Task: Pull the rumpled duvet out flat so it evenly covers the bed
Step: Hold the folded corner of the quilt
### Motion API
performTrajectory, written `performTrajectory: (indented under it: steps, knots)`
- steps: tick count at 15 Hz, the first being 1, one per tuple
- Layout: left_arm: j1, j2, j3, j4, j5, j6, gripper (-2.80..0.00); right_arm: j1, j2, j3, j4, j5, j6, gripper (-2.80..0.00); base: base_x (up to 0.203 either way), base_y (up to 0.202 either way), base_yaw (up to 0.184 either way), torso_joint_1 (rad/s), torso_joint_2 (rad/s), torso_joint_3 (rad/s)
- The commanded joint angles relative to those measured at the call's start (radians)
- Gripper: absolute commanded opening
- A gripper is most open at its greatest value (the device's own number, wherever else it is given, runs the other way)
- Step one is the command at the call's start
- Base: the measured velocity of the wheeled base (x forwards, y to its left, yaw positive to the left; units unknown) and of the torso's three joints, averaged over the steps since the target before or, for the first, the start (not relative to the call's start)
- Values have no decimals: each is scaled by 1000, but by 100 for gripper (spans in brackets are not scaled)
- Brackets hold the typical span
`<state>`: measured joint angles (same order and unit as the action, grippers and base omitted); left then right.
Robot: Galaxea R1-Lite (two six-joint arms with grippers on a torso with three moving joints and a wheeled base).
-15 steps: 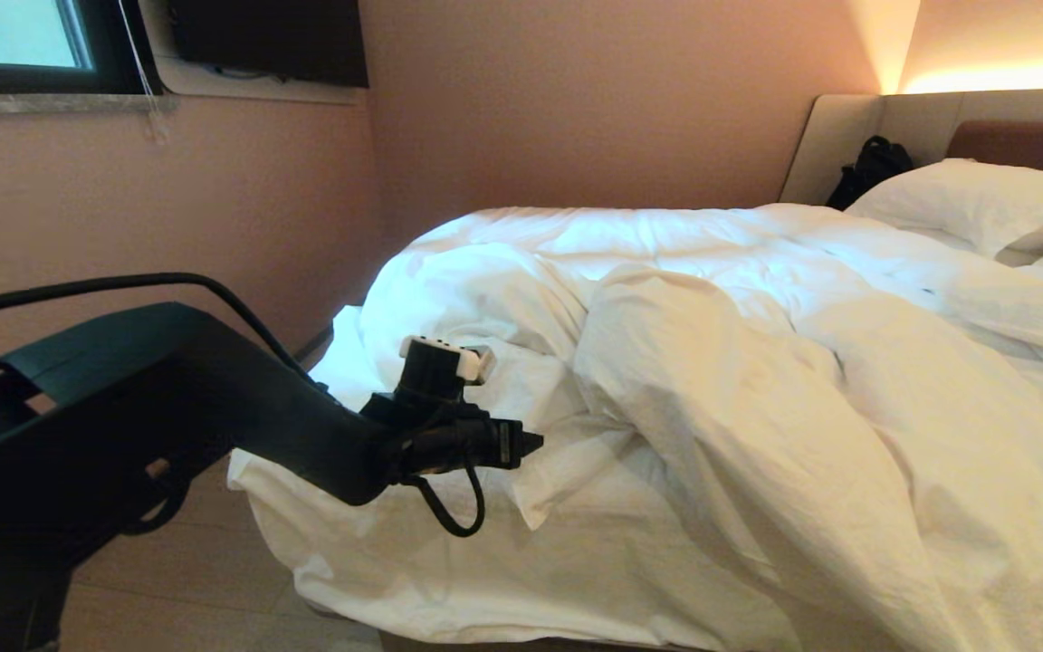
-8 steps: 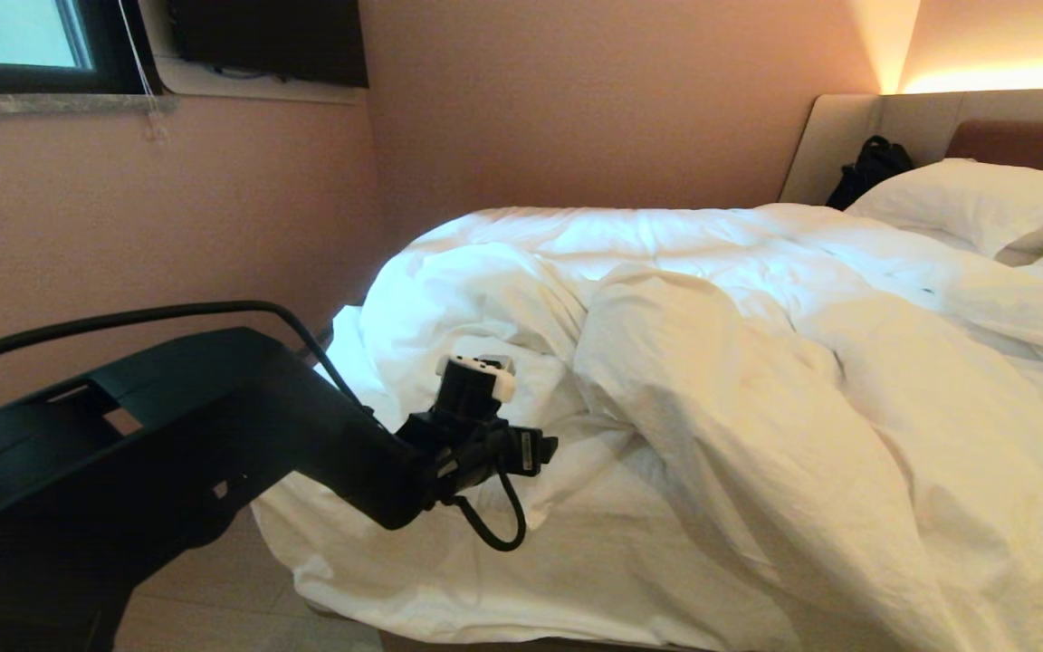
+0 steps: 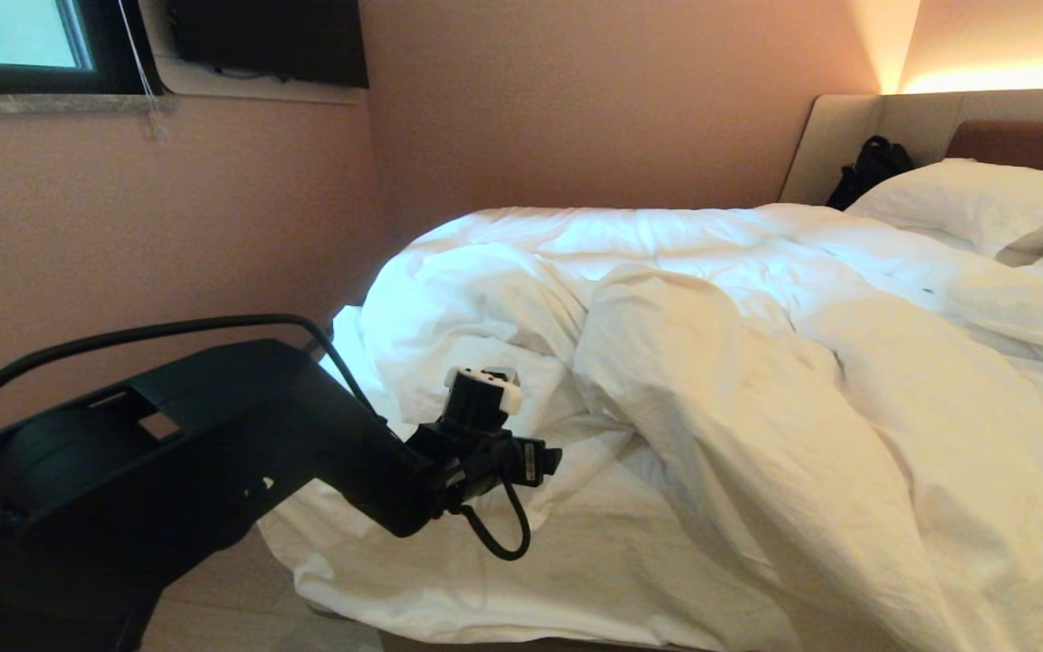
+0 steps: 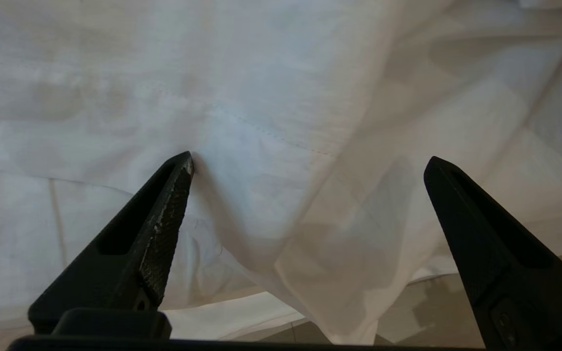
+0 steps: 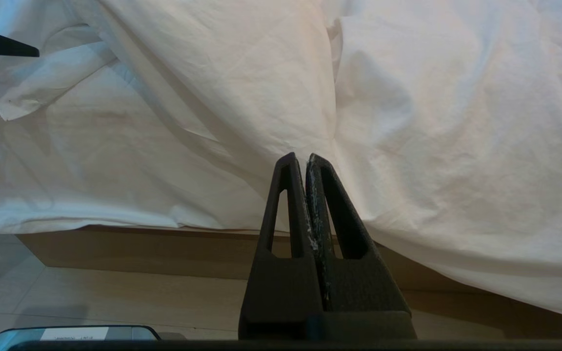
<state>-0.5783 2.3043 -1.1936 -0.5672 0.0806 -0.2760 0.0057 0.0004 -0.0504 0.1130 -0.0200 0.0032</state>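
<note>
The white duvet [image 3: 757,362] lies bunched in thick folds across the bed [image 3: 1019,145], with a loose flap hanging near the foot corner. My left gripper [image 3: 541,464] reaches to that flap from the left. In the left wrist view it [image 4: 310,158] is open wide, one fingertip [image 4: 183,170] pressing against the duvet cloth [image 4: 281,97], and a hanging fold [image 4: 349,273] droops between the fingers without being pinched. My right gripper [image 5: 300,157] is shut on nothing, low beside the bed, pointing at the duvet's drooping edge [image 5: 456,146].
Two pillows [image 3: 974,204] lie at the headboard, and a black bag [image 3: 870,167] stands in the corner behind them. A pink wall [image 3: 168,226] runs close along the far side. The tan wooden base [image 5: 139,248] and tiled floor [image 5: 115,297] show below the hanging cloth.
My left arm has moved right and lower, bringing the gripper closer to the duvet's loose flap. The duvet and the right arm have kept still.
</note>
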Motion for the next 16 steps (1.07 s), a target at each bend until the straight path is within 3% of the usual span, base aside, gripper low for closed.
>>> performTrajectory:
  steps: [1,16]
  knots:
    - [0,6,-3,-3,1,-2,0,0,0,0,1,0,0,-280,0,0,0,0,0,0]
    - [2,6,-1,-3,2,-2,0,0,0,0,1,0,0,-280,0,0,0,0,0,0]
